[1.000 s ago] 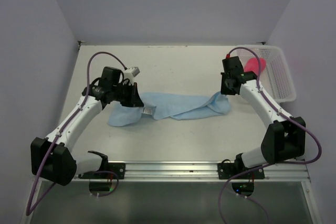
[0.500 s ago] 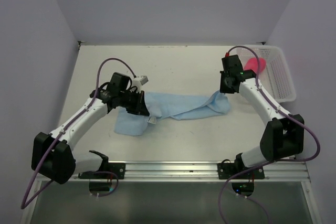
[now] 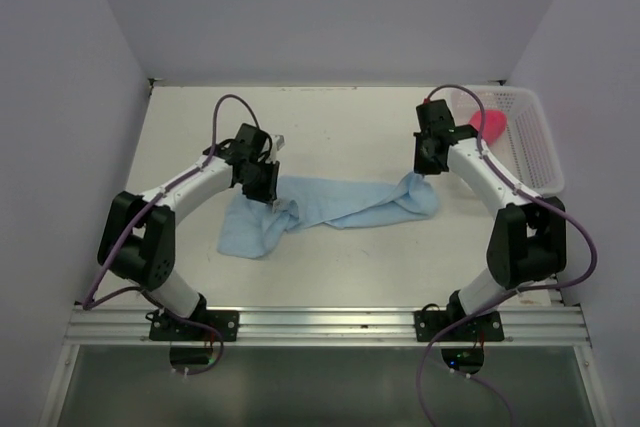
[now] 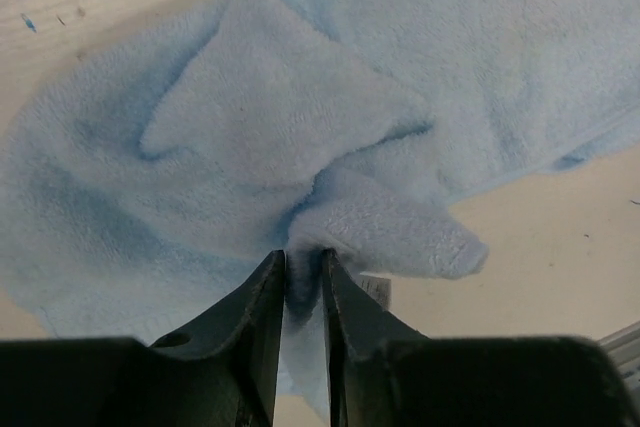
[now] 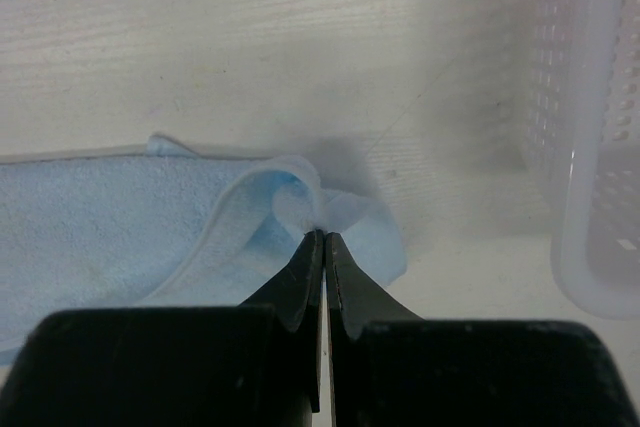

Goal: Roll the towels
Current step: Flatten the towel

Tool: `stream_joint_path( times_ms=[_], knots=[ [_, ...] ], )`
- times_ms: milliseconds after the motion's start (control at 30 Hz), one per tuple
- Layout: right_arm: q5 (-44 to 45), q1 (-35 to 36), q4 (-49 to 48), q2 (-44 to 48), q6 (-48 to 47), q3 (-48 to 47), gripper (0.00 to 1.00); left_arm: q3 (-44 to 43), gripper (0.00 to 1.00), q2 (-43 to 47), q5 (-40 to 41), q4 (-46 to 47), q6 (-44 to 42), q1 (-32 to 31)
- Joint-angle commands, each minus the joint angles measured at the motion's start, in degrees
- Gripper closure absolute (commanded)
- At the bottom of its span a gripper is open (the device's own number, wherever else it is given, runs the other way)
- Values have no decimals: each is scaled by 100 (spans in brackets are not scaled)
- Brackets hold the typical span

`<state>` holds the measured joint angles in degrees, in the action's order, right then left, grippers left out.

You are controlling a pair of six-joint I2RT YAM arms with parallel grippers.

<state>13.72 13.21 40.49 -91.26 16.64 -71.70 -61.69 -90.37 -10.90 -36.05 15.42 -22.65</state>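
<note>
Plain lilac-grey walls close in a pale, faintly grained wooden tabletop on three sides. A ribbed aluminium rail runs along its near edge. The left gripper sits low over the bunched left end of the light blue terry-cloth towel. Its jaws are slightly parted with a fold of cloth in the gap (whether they pinch it, I cannot tell). The towel lies crumpled across the table's middle. The right gripper is clamped on the towel's right end, where the hem curls up. Just beyond, at the table's right edge, stands a white plastic mesh basket with the red-pink terry-cloth towel inside.
</note>
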Motion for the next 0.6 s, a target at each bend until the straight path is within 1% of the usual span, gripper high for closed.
stream_joint_path(
  times_ms=[0,267,400,433,467,533,567],
  knots=[
    [-115,-47,-129,-119,-74,-353,100,-404,75,-348,439,239,-136,-2],
    [-185,-47,-120,-366,-56,-503,100,-756,69,-877,1370,178,-294,15],
    [-237,-47,-85,-427,-56,-573,100,-766,73,-1088,1932,160,-373,59],
    [-246,-56,-85,-436,-56,-582,100,-765,73,-1114,2273,108,-390,59],
    [-264,-56,-76,-445,-56,-599,100,-748,73,-1141,2433,81,-408,68],
    [-325,-56,-76,-445,-47,-599,100,-722,73,-1132,2671,55,-417,86],
    [-343,-56,-76,-454,-39,-599,100,-695,72,-1106,2654,63,-417,103]
  ],
)
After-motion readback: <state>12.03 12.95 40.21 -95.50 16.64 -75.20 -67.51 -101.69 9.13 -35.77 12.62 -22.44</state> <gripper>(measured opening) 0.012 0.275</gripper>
